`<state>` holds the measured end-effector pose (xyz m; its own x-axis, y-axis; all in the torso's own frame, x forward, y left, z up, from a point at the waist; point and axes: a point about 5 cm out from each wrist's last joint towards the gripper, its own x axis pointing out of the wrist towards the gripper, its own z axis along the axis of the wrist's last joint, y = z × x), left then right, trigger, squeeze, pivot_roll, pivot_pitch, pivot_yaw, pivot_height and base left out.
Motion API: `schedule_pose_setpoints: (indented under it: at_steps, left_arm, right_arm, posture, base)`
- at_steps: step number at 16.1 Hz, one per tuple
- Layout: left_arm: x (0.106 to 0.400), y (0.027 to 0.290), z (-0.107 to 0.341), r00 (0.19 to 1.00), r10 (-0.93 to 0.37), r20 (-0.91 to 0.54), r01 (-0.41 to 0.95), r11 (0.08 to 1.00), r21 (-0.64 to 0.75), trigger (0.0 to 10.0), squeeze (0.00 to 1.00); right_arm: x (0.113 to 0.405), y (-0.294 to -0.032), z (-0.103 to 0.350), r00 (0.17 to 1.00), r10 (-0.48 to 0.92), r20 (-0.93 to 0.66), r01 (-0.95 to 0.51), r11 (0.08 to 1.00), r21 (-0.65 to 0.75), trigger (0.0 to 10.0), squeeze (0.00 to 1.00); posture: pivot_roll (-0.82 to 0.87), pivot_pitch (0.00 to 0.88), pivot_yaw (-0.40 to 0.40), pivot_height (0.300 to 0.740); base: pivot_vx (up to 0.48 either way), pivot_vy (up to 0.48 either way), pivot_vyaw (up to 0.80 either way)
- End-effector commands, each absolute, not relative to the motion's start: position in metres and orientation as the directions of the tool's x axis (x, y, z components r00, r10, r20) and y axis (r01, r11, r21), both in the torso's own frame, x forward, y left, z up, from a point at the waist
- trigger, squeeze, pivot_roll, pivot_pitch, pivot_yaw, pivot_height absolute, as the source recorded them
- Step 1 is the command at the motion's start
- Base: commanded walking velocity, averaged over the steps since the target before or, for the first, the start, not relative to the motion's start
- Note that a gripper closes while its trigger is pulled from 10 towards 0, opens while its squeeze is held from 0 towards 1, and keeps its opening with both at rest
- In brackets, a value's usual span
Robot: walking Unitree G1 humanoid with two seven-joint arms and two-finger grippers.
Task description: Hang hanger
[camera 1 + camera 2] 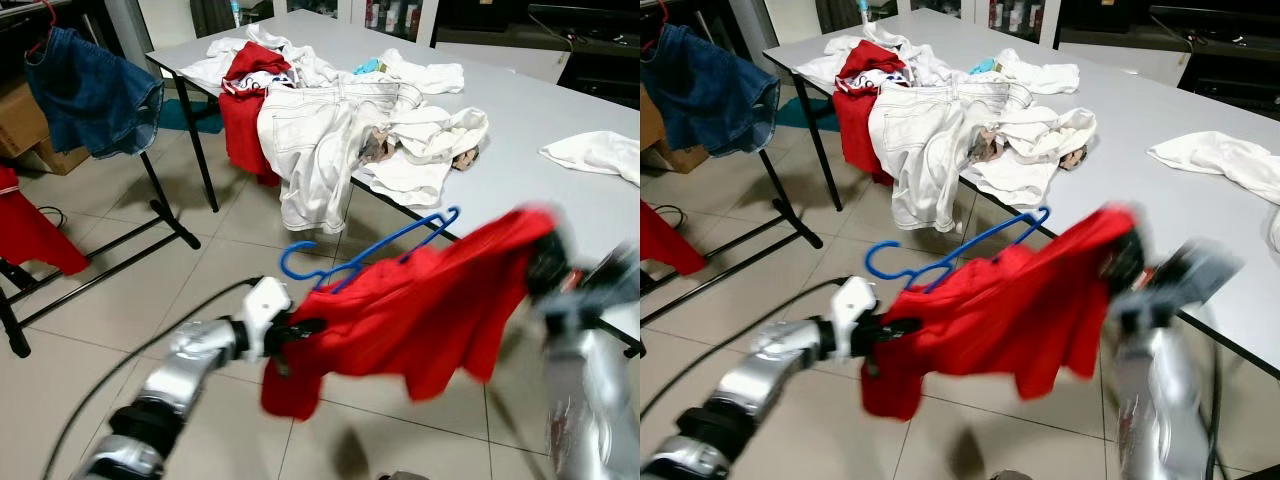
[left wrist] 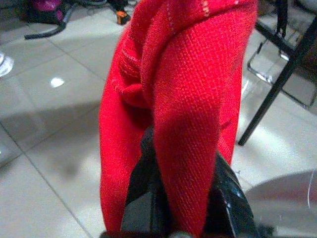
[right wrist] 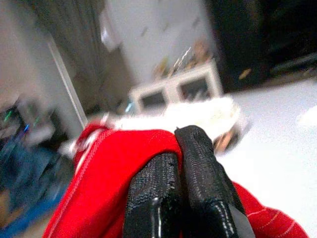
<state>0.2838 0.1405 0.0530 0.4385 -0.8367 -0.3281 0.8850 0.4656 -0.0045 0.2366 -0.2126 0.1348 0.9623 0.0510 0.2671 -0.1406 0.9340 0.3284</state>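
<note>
Blue hanger (image 1: 370, 250) threaded in red garment (image 1: 420, 310), mid-frame, above the floor, stretched between both tools. Left tool (image 1: 285, 335) pinching a fold at lower left; right tool (image 3: 181, 148) clamped narrow on cloth at right, blurred. Risk, judged: hanger sliding out if the cloth tilts before reaching the rack (image 1: 160, 205) at upper left.

Right claw (image 1: 548, 262) is a motion-blurred smear, buried in the red garment (image 1: 420, 310). The blue hanger (image 1: 350, 258) vanishes under that cloth, and the tabletop (image 1: 540, 120) runs off frame.
</note>
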Motion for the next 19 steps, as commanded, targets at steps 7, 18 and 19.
schedule_pose_setpoints:
  at_steps: [7,18,19]
  left_arm:
    - [0.276,0.140,0.069,0.298,-0.907,-0.297,0.944,0.326,-0.048,10.0,0.00]
    - [0.264,0.134,0.065,0.285,-0.919,-0.273,0.942,0.321,-0.095,10.0,0.00]
    - [0.263,0.134,0.061,0.282,-0.912,-0.299,0.941,0.323,-0.097,10.0,0.00]
  right_arm:
    - [0.240,-0.212,0.125,0.965,0.018,0.262,-0.099,0.950,0.297,0.0,0.00]
    - [0.298,-0.267,0.214,0.810,-0.307,0.499,0.101,0.912,0.397,0.0,0.00]
    - [0.298,-0.264,0.222,0.798,-0.290,0.528,0.066,0.913,0.402,0.0,0.00]
  posture:
    - [-0.13,0.000,0.055,0.740]
    - [-0.11,0.000,0.041,0.740]
    - [-0.11,0.000,0.042,0.740]
  base:
    - [0.000,0.000,0.00]
    - [0.000,0.000,0.00]
    - [0.000,0.000,0.00]
